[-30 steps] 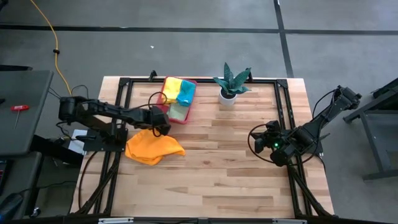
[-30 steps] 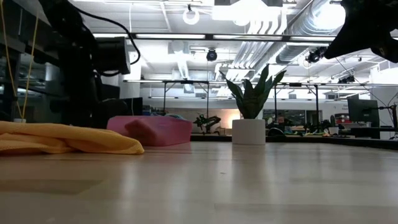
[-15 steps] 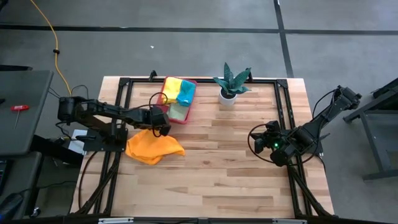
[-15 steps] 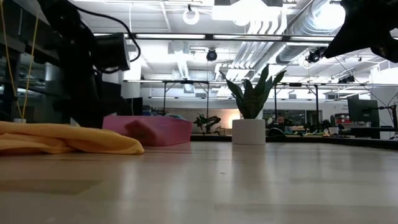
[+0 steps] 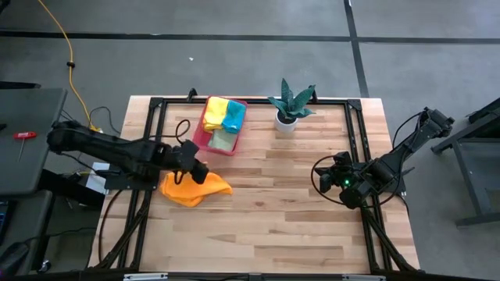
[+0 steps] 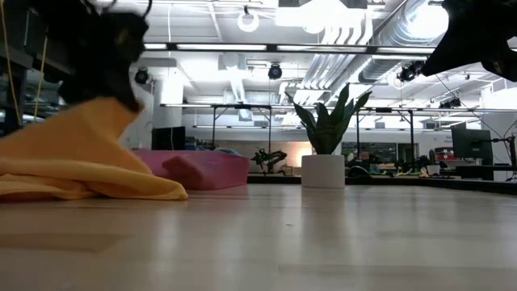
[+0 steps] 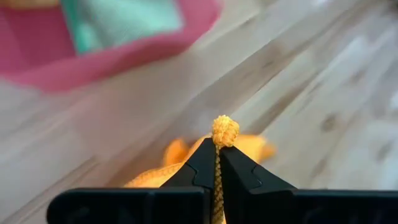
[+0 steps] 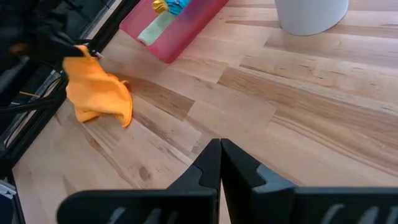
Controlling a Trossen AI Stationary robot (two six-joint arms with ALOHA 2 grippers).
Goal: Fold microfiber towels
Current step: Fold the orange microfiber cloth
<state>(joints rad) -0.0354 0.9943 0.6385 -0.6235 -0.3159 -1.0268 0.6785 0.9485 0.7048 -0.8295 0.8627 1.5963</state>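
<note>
Gripping a bunched corner of the orange towel, our left gripper has its two fingers pressed tight together, a small knot of orange cloth poking out past their tips. We see in the low view that the pinched part of the towel is raised off the wood in a peak while the rest of it lies crumpled on the table. From above, the towel sits near the table's left edge, just in front of the pink tray, and apart from it. Inside that tray we can make out a yellow towel, a teal towel beside it, and a light green towel at the near end. A potted plant in a white pot stands just to the right of the tray. Our right gripper waits at the table's right edge, well apart from the towels, its fingers closed against each other with nothing between them.
</note>
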